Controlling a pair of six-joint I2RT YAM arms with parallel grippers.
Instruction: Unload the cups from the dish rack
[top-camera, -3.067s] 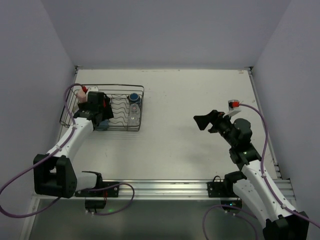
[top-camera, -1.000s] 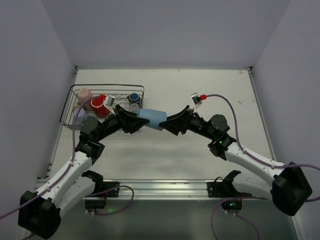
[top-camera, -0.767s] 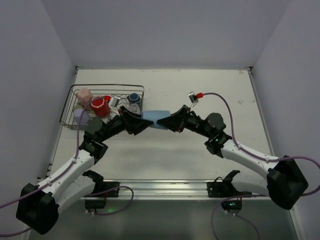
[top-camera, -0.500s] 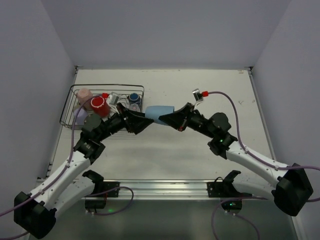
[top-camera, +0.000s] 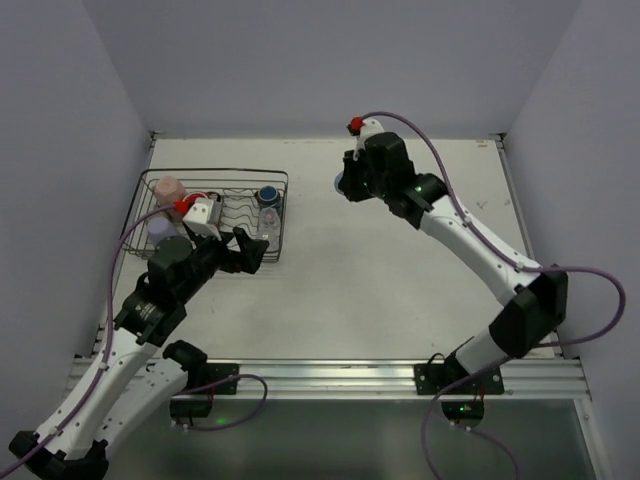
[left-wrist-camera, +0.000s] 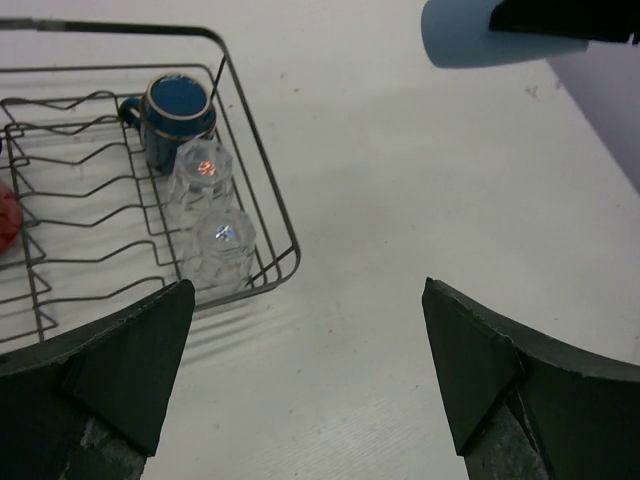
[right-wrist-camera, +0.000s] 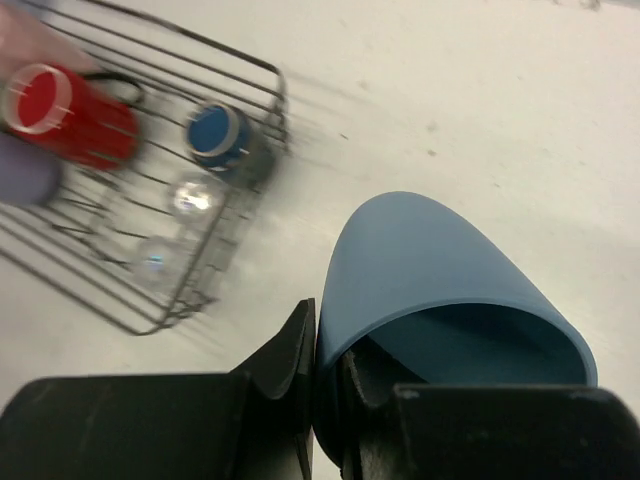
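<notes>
Cup (right-wrist-camera: 430, 260) pinched by its rim, held over the far middle of the bench (top-camera: 400, 290).
Right hand (right-wrist-camera: 325, 350) clamps one wall only, so a fast swing may twist it loose and drop it; left hand (left-wrist-camera: 305, 340) gapes beside the rack (top-camera: 220, 170). White bench, bare grey walls (top-camera: 60, 100).

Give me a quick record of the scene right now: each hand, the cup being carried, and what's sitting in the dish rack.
left hand: open, empty, near the dish rack corner
right hand: shut on light blue cup, pinching its wall
in rack: red mug, dark blue mug, two clear glasses, pink cup
</notes>
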